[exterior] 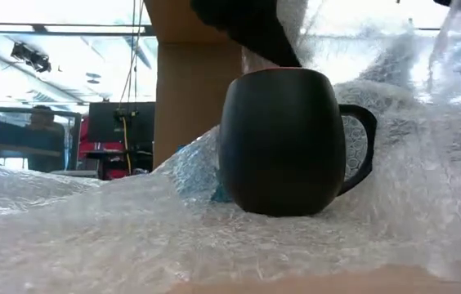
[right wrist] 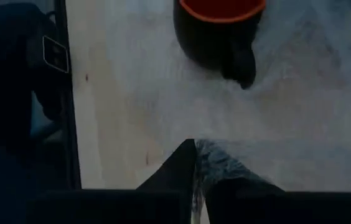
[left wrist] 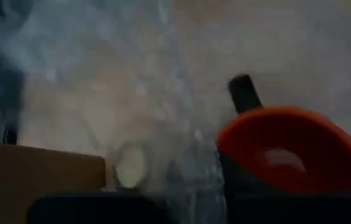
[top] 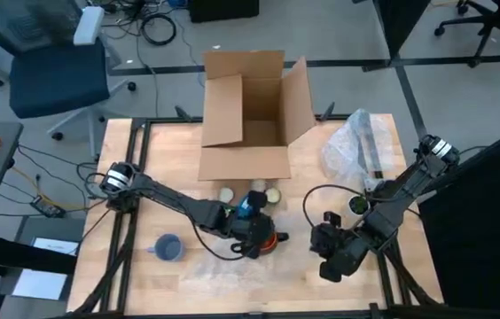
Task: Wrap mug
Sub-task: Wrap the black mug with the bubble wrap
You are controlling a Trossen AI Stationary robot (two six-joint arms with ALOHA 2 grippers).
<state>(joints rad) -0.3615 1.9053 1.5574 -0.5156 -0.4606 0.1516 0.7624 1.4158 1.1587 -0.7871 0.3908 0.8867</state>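
Note:
A dark mug [exterior: 284, 139] with an orange inside [left wrist: 294, 149] stands upright on its base on a sheet of bubble wrap [exterior: 132, 229]. The sheet lies spread on the table's near middle. In the low view the mug's handle [exterior: 361, 147] points right. My left gripper [top: 254, 232] hangs right over the mug's rim; whether it touches the mug is hidden. My right gripper [right wrist: 197, 152] is to the right of the mug, shut on the bubble wrap's edge. My right gripper pinches the bubble wrap's right edge [right wrist: 205, 160] between its two fingers, coming from the table's right and slanting down. The sheet rises there [exterior: 459, 98] above the mug's height, while the rest lies on the table under the mug.
An open cardboard box [top: 246, 115] stands at the far middle. A crumpled bundle of bubble wrap [top: 356, 146] lies at the far right. A blue mug [top: 168, 248] sits near left. Two tape rolls [top: 228, 195] [top: 273, 196] lie in front of the box.

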